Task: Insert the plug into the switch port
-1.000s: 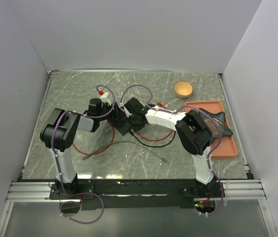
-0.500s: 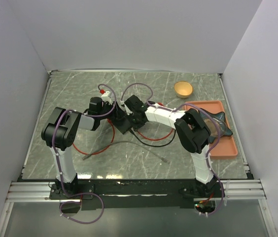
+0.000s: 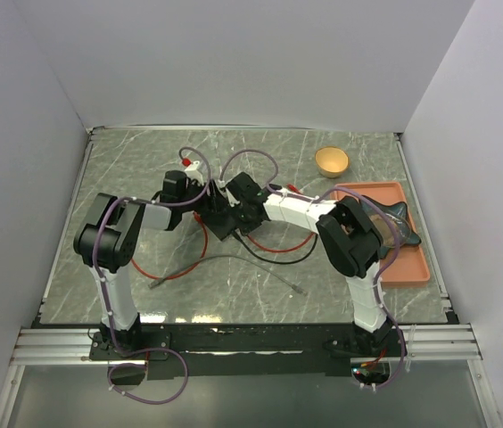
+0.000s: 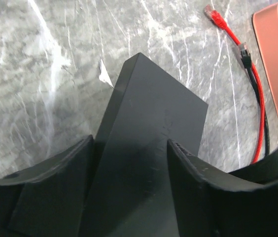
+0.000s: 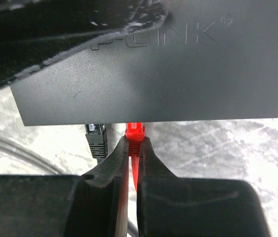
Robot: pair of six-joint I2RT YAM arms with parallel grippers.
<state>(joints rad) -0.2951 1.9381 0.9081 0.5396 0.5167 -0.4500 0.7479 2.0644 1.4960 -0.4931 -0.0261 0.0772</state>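
Matt black plastic box [image 5: 149,64], glossy marbled table [image 4: 30,74]

The left arm [image 3: 102,237] and right arm [image 3: 351,242] have bulky black rounded joints joined by white links, with thin purple cables [image 3: 251,154] looping along them. The left gripper [image 4: 129,145] and right gripper [image 5: 134,143] carry matte black, curved fingers.

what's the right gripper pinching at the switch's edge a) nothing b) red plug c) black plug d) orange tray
b: the right gripper is shut on the red plug at the edge of the switch; the black plug sits ungripped beside it
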